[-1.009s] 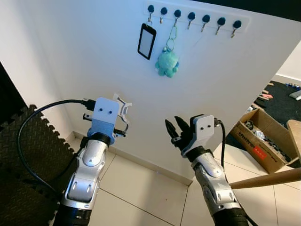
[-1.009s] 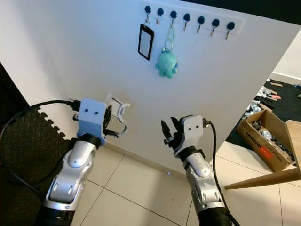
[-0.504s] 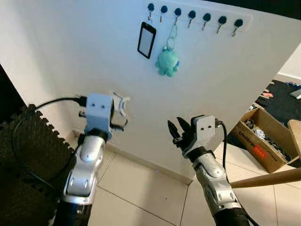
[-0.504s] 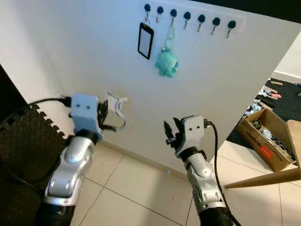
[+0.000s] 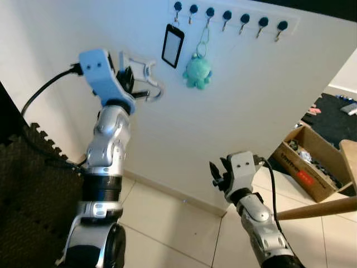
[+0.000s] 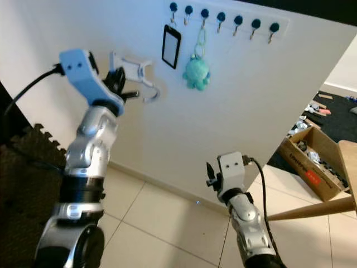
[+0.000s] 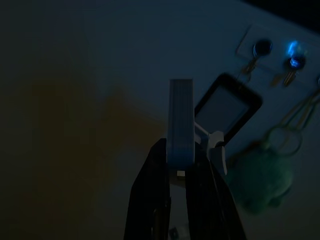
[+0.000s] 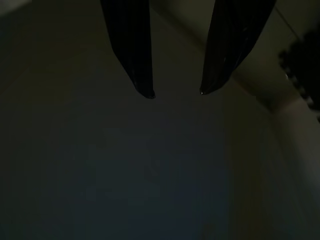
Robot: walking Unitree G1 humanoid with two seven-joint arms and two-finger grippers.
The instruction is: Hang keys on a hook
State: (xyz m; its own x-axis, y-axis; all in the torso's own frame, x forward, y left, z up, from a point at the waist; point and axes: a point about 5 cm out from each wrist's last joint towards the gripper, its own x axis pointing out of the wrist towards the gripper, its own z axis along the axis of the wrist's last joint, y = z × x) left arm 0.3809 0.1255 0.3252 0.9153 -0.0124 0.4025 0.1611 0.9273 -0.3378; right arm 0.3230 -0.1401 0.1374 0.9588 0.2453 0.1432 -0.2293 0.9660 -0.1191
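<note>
A white hook rail [image 5: 234,14] with several dark-knobbed hooks runs along the top of the wall. A black card [image 5: 173,46] hangs from its leftmost hook, and two hooks along hangs a teal plush octopus [image 5: 197,71]. My left gripper [image 5: 129,78] is raised against the wall, just left of and a little below the black card. It is shut on a white key piece [image 5: 142,70] with an open curved hook at its end. In the left wrist view the fingers [image 7: 150,190] clamp the white piece [image 7: 181,125]. My right gripper [image 5: 218,173] is held low, open and empty [image 8: 176,92].
A cardboard box [image 5: 312,162] of small items sits on the tiled floor at the right. A wooden table edge [image 5: 318,207] juts in from the right. Black foam mats [image 5: 28,184] stand at the left against the wall.
My left arm has lifted the key piece from waist height up toward the hook rail. My right arm has dropped lower and drawn back.
</note>
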